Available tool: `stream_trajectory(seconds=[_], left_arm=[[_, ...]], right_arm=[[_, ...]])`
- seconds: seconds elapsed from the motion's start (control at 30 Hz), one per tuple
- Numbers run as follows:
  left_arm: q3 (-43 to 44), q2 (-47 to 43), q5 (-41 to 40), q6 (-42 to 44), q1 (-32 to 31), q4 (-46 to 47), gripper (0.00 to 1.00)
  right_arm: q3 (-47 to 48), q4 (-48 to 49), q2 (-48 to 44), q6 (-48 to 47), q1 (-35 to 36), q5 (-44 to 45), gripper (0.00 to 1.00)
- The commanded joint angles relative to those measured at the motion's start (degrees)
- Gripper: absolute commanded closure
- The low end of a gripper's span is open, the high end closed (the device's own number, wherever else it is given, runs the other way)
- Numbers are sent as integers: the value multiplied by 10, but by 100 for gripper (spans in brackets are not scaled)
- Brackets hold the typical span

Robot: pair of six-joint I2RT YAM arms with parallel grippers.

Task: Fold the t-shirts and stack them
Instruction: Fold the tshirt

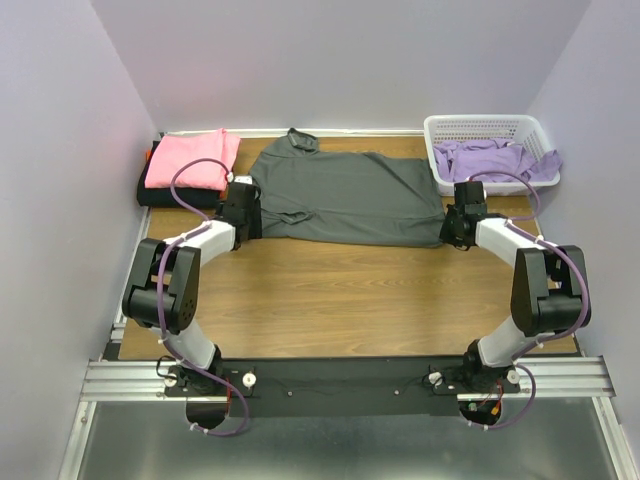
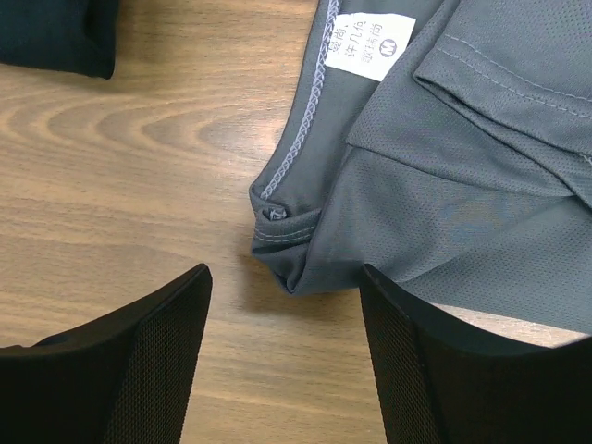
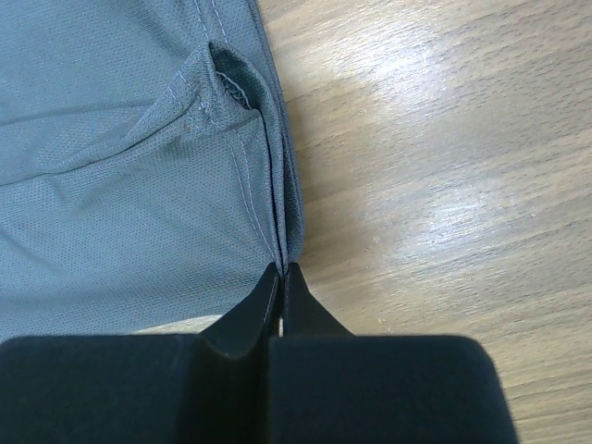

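Note:
A charcoal grey t-shirt (image 1: 345, 195) lies spread across the back middle of the table. My left gripper (image 2: 285, 324) hovers open at its left edge, and the bunched grey corner (image 2: 296, 264) lies just beyond the fingertips, not between them. My right gripper (image 3: 282, 271) is shut on the shirt's right hem edge (image 3: 277, 213). A folded pink t-shirt (image 1: 190, 160) rests on a folded black t-shirt (image 1: 165, 195) at the back left. Lavender t-shirts (image 1: 490, 160) fill the basket.
A white lattice basket (image 1: 480, 127) stands at the back right corner. Lavender walls close in the table on three sides. A white size label (image 2: 368, 42) shows on the grey shirt's inside seam. Bare wood lies in front of the shirt.

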Motion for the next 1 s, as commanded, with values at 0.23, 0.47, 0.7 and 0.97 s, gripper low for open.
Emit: stream_trajectory(seconds=[0.23, 0.47, 0.7, 0.97], left_arm=[[20, 27, 7, 13, -8, -28, 48], [21, 33, 11, 17, -9, -29, 81], [26, 27, -5, 20, -9, -28, 100], [56, 20, -46, 31, -8, -43, 100]], right_arm=[[6, -9, -9, 5, -4, 6, 97], [3, -9, -14, 5, -4, 9, 97], [5, -10, -13, 5, -4, 19, 97], [2, -10, -8, 6, -4, 45, 98]])
